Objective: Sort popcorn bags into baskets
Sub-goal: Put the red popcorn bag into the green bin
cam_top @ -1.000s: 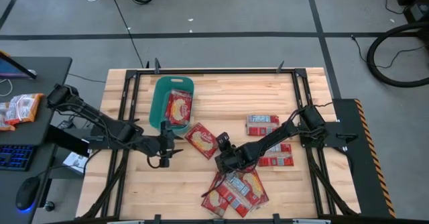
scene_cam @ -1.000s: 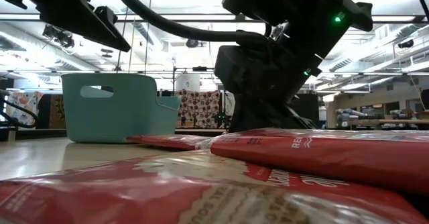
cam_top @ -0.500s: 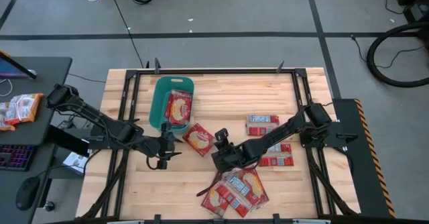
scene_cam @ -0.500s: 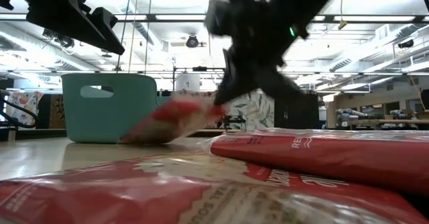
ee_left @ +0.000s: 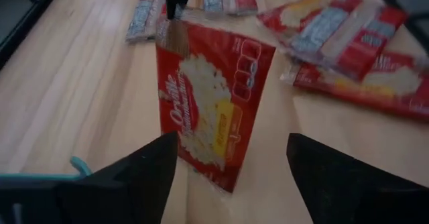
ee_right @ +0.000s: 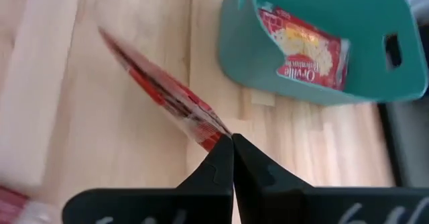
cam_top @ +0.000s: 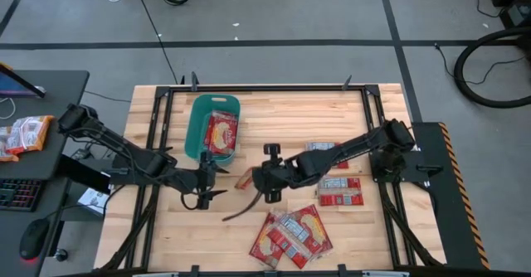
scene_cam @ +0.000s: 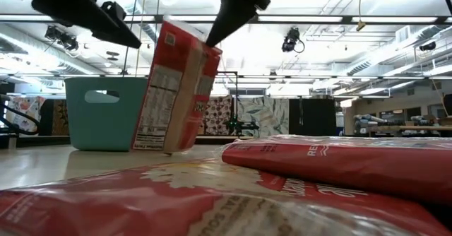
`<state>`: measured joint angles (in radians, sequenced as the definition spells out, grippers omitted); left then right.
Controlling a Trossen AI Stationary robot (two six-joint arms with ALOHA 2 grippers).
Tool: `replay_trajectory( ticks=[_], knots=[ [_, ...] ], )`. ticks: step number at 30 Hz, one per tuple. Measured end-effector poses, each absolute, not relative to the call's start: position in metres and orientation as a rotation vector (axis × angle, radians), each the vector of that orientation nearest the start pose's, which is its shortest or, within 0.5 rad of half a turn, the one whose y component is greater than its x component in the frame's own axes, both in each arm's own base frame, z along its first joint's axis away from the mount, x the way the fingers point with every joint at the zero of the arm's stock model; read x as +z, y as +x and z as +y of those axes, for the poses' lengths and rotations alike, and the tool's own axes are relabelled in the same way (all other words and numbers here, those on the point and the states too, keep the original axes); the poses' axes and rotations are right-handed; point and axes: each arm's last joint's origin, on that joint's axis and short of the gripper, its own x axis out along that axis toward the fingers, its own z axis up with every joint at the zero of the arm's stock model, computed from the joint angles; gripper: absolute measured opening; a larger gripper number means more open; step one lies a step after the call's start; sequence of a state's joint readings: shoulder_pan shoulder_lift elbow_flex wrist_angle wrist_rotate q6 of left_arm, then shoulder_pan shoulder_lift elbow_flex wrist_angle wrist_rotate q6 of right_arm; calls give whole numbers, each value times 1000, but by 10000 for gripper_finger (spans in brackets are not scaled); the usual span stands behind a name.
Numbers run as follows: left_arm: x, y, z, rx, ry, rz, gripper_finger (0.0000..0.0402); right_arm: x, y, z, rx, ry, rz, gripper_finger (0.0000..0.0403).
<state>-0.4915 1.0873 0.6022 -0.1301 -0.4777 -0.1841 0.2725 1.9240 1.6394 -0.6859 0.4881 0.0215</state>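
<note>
My right gripper (cam_top: 264, 180) is shut on a red popcorn bag (scene_cam: 176, 87) at mid-table, a little to the near side of the teal basket (cam_top: 192, 128). The bag (ee_left: 214, 110) hangs upright, showing its tan picture in the left wrist view and its pale label in the low view. My left gripper (cam_top: 207, 183) is open and hovers just left of that bag, touching nothing. At least two popcorn bags lie inside the basket (ee_right: 322, 83). Several more bags lie flat on the table to the right and near side. My right gripper pinches the bag's upper corner (ee_left: 173, 33) between its two shut fingers (ee_right: 221, 167), slanting down from above and from the table's right. The bag hangs below the fingers, slightly tilted, and its shadow on the wood lies apart from it, so it looks lifted clear.
A pile of bags (cam_top: 290, 235) lies near the table's near edge, and two more (cam_top: 325, 154) (cam_top: 340, 191) lie under the right arm. Black frame rails run along the table's sides. Bare wood lies between the hanging bag and the basket.
My right gripper has risen and moved toward the table's left and the basket. The bag it holds lay flat on the wood a second ago; one end came up first, and now it hangs upright, off the table.
</note>
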Motion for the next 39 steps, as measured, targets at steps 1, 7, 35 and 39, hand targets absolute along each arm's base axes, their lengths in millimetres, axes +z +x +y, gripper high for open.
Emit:
replay_trajectory(
  ticks=[1,7,35,39],
  knots=[
    [222,200,-92,40,89,534,289,266,405,96,-220,-301,902,1],
    [217,205,-97,67,36,523,298,270,408,81,-303,-110,891,0],
    [196,238,-92,256,-13,451,158,272,413,82,-314,136,833,3],
    [196,238,-92,253,-12,452,78,272,413,83,-300,142,838,5]
  ],
)
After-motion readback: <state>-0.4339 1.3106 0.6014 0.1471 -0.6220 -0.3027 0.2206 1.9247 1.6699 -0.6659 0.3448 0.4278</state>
